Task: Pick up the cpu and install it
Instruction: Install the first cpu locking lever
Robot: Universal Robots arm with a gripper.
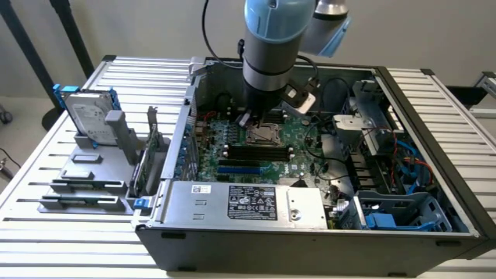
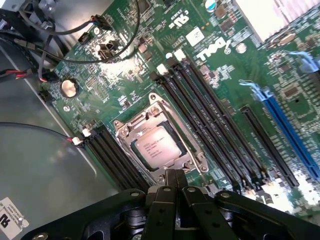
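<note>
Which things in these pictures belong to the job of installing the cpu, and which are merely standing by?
Belonging to the job:
- the cpu, lying in the socket
- the gripper, just beside the socket
- the green board

Standing by:
- the hard drive, upright in the grey rack
- the power supply

The arm (image 1: 273,43) is reaching steeply down from above into the open computer case (image 1: 310,174), its grey and blue wrist segment standing almost vertical over the case's rear half. The tool (image 1: 250,119) is hanging at the arm's lower end just above the green board (image 1: 256,154) inside that case. In the wrist view the tool (image 2: 176,192) is showing its black fingers (image 2: 175,180) pressed together, nothing between them, directly above the board.
</note>
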